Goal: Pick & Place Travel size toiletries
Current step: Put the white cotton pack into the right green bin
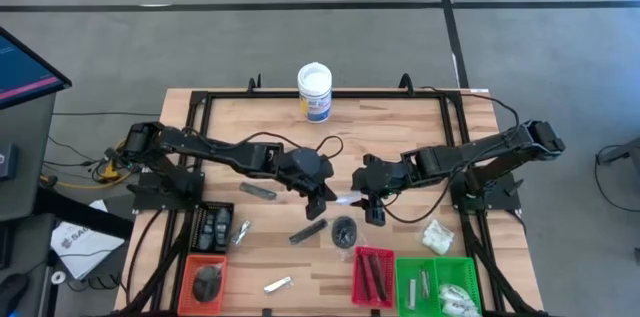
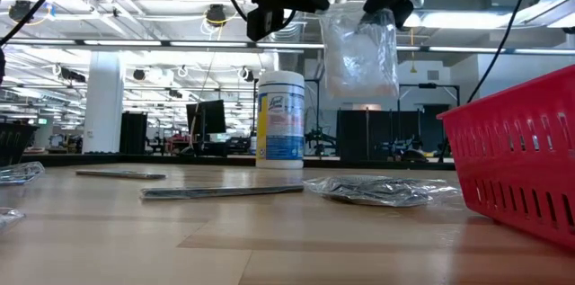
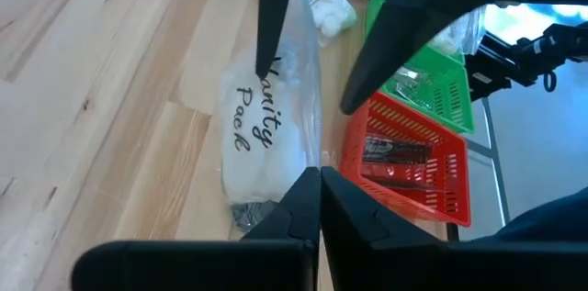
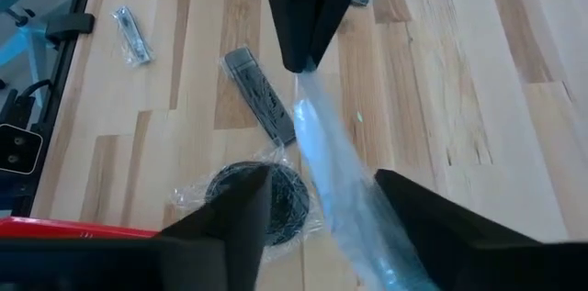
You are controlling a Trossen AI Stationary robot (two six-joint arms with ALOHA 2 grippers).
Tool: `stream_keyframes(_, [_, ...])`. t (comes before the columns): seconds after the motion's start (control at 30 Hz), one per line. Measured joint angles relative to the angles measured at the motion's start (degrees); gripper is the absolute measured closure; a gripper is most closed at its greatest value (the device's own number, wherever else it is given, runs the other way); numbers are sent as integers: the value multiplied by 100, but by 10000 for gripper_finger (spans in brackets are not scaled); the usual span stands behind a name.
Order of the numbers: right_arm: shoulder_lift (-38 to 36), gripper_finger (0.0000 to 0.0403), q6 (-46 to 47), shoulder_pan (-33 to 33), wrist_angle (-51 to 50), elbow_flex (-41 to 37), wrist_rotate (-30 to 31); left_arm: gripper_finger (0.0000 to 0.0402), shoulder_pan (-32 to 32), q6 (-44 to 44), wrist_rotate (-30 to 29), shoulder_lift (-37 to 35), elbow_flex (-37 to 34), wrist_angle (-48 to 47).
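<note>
A clear packet (image 2: pixel 359 51) with white contents, lettered "Vanity Pack" (image 3: pixel 255 130), hangs high over the middle of the table. My left gripper (image 1: pixel 322 202) is shut on one end of it. My right gripper (image 1: pixel 372 209) stands open, one finger on each side of the packet (image 4: pixel 322 153); I cannot tell whether they touch it. Below on the table lie a dark round disc in clear wrap (image 1: pixel 345 229), a slim black stick (image 1: pixel 308 231) and another dark stick (image 1: pixel 260 190). My left gripper pinches the packet's clear end (image 4: pixel 306 84) between its two shut fingers (image 4: pixel 299 34). The fingers slant down from the table's left. The packet is lifted clear of the table and stretches from the fingers toward my right gripper.
Orange (image 1: pixel 205 277), red (image 1: pixel 372 277) and green (image 1: pixel 440 282) trays stand along the near edge. A white tub with a blue label (image 1: pixel 314 92) stands at the far edge. A white packet (image 1: pixel 436 237) lies at the right, small silvery items (image 1: pixel 277 283) at the near left.
</note>
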Motion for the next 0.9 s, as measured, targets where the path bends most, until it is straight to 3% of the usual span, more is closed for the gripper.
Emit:
stream_keyframes(0.43, [0,392,2,-3,-55,0,-2,398,0,95,-47,0,0,87])
stream_keyframes(0.6, [0,399,222,1,-183,2,-2,372,0,85,-119,0,0,106])
stream_keyframes(0.9, [-171,402,465,267,-261,2,6,285,-7,-227,-1178,-352,2,88])
